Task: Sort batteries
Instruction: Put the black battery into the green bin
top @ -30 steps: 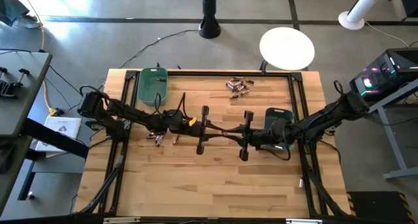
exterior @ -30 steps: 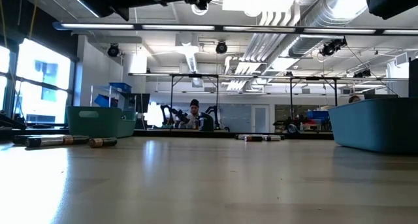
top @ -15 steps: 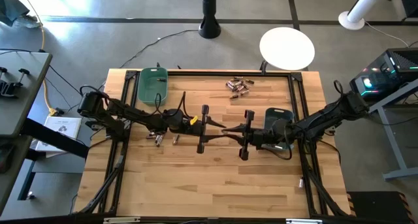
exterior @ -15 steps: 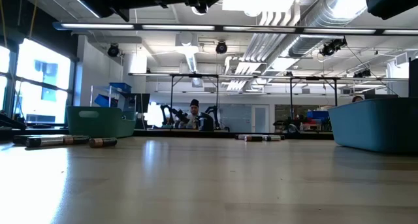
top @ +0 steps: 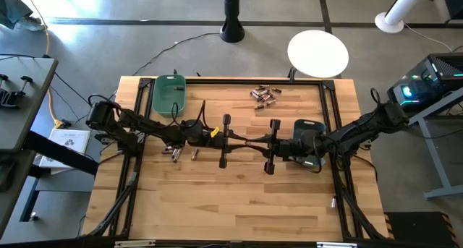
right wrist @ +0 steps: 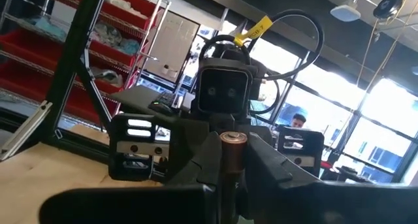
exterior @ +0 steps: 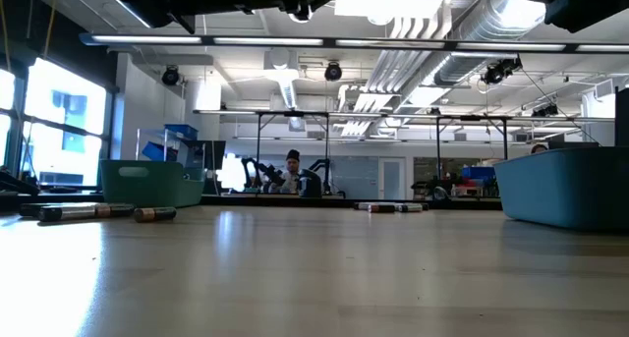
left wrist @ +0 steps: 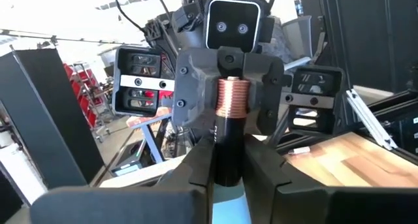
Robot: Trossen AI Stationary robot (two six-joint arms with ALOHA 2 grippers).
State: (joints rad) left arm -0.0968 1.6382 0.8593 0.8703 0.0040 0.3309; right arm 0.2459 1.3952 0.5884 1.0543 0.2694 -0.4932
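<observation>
Batteries (top: 264, 95) beyond green bin (top: 168, 95)

Two dark, slim jointed arms here. Behind the jaws of the left gripper (top: 243, 140), a yellow tag and looping black cable. Behind the jaws of the right gripper (top: 253, 142), a grey blocky wrist housing with two round camera lenses.
</observation>
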